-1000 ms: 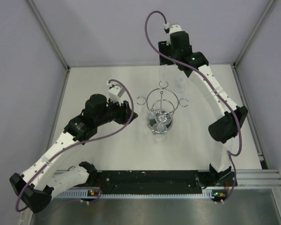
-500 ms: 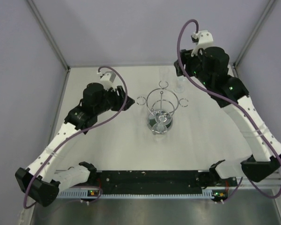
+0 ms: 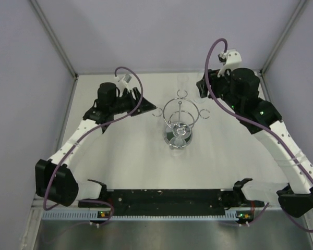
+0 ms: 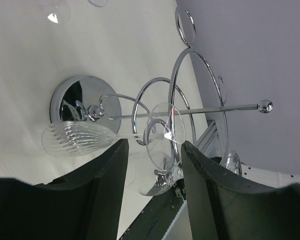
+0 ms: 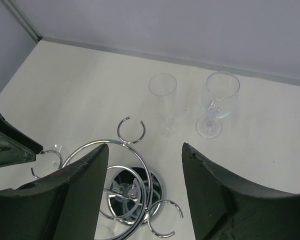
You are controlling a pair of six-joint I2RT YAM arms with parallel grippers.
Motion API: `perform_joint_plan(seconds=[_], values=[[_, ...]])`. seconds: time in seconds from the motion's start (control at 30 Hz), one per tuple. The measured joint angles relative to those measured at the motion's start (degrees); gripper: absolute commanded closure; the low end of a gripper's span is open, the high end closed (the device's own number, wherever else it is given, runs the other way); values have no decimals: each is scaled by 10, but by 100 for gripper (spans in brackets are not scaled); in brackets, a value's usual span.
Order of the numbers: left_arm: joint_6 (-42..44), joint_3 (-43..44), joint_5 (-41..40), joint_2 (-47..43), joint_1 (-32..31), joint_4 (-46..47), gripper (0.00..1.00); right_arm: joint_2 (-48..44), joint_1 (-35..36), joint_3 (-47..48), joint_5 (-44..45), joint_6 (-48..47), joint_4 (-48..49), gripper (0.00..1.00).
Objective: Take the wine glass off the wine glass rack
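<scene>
The chrome wine glass rack [image 3: 181, 103] stands mid-table on its round mirrored base [image 4: 70, 97]. A ribbed wine glass [image 4: 75, 139] hangs upside down from a ring near the post, and in the top view it shows over the base [image 3: 180, 136]. My left gripper [image 3: 138, 98] is open and empty just left of the rack; in its wrist view [image 4: 152, 150] the glass's foot [image 4: 165, 132] lies just beyond the fingertips. My right gripper [image 3: 203, 86] is open and empty above the rack's back right; its wrist view [image 5: 144, 150] looks down on the hoop [image 5: 140, 170].
A clear flute [image 5: 163, 90] and a second wine glass [image 5: 217, 102] stand on the table behind the rack, near the back wall. Empty ring loops [image 5: 131, 131] stick out around the hoop. Walls close in the table on the left, back and right.
The left gripper moved toward the back, up beside the rack. The right arm swung out to the right and its gripper rose toward the rack's back right. The glass still hangs.
</scene>
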Motion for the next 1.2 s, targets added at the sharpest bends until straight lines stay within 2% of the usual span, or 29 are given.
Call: perform_joint_plan(seconds=[0.63, 1.2], values=[[-56, -10, 74, 23, 0, 49, 49, -6, 0, -21, -3, 3, 9, 39], [-45, -21, 82, -4, -1, 17, 50, -6, 0, -22, -12, 6, 9, 39]])
